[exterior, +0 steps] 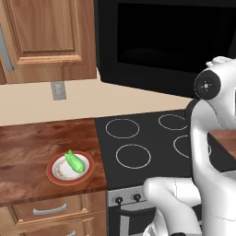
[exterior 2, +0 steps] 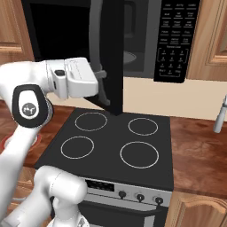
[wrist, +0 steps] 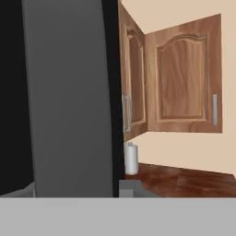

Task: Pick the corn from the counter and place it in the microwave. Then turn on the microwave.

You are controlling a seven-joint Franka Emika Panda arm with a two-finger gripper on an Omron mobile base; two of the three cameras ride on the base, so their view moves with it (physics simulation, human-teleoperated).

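Right base view: jaws straddle the microwave door's handle, swinging it open; grip unclear. Corn waits untouched.

bright green corn on a white red-rimmed plate, glossy reddish-brown wood-grain table, black microwave, black stove with white rings

Even, soft, shadowless rendered light fills the kitchen, the counter glossy with pale sheen, the microwave glass nearly black, edges sharp though slightly pixelated.
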